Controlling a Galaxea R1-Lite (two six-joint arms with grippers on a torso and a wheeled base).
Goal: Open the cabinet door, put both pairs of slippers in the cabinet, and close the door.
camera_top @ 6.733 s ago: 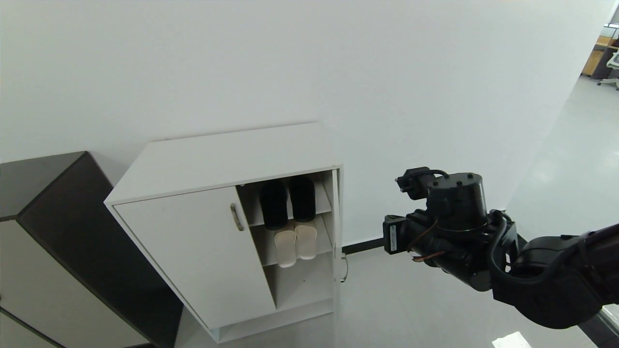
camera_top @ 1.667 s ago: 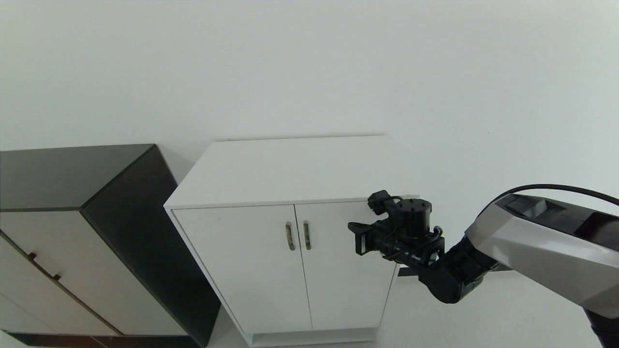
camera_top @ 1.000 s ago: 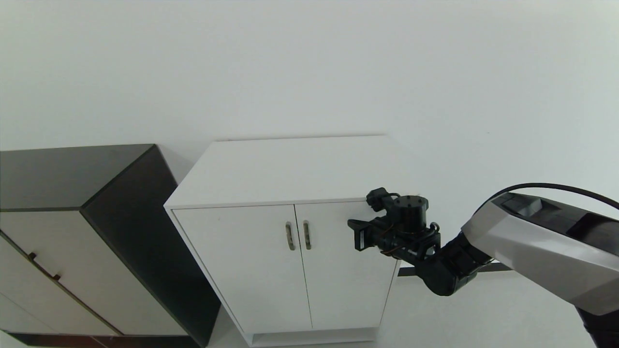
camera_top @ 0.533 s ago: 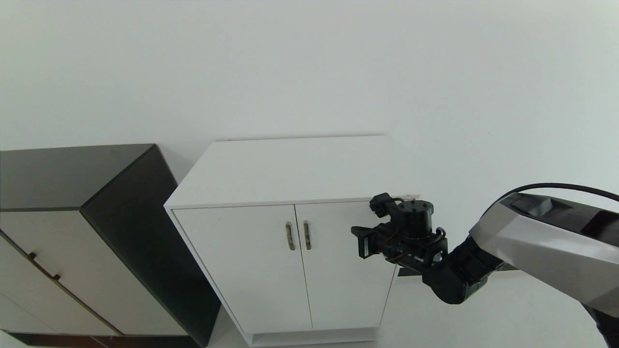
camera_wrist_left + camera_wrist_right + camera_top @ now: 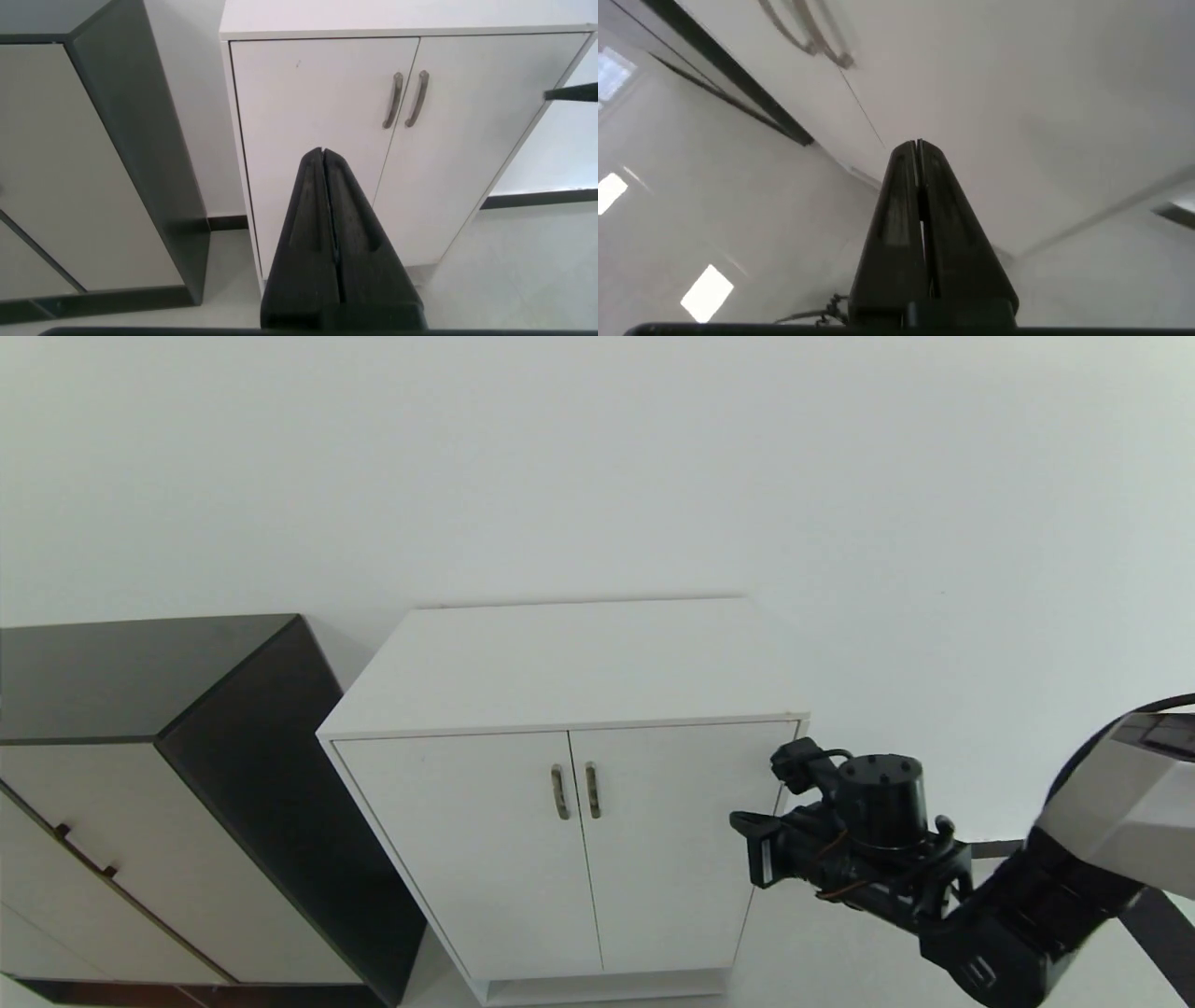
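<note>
The head view looks down on the cabinet [image 5: 569,663] from in front and above, at middle range. The left wrist view faces its doors squarely from lower down. The right wrist view sits close against the doors. All three share the handles [image 5: 592,791].

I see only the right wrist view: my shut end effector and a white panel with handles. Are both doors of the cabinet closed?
Observer: Yes, in the head view the left door and right door are both flush shut.
Operator: Where is the left end effector?
Observer: The left end effector is shut, pointing at the left door, apart from it.
Operator: What else is nearby?
Observer: A dark cabinet stands beside the white cabinet, on the robot's left.
</note>
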